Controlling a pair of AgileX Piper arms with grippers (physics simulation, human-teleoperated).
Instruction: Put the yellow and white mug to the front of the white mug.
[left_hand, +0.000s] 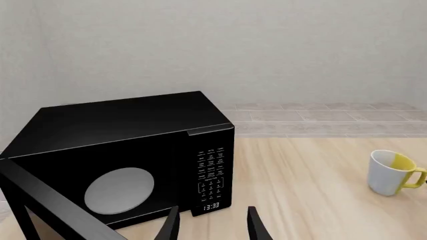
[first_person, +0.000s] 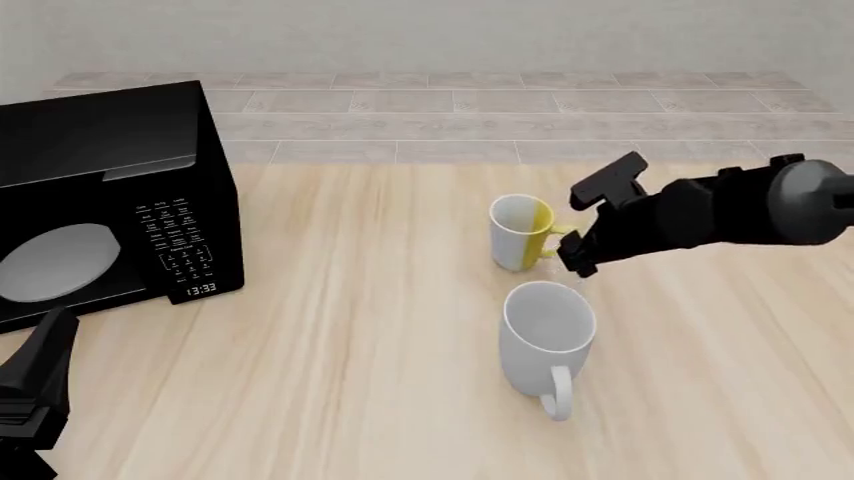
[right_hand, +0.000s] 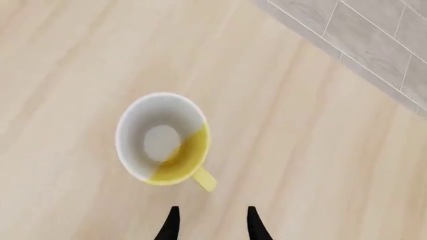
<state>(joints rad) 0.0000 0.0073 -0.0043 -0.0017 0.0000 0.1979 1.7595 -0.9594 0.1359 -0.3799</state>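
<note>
Pale wood table (first_person: 334, 330), mid-frame: yellow and white mug (first_person: 519, 232) stood just above white mug (first_person: 549, 335). My right gripper (first_person: 583, 228) hung spread beside its handle, lined up to grasp; nothing held.

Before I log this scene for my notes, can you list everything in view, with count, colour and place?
Microwave: one, black, table's far left, door open, clock lit.
Yellow and white mug: one, upright, mid-table, handle toward the right arm.
White mug: one, all white, just nearer the camera than the yellow and white mug, handle toward the camera.
Table: one, pale wood.
Floor: grey tiles beyond the table.
Left pincer: black, open, low at the near left, facing the microwave.
Right pincer: black, open, just off the yellow handle, holding nothing.
</note>
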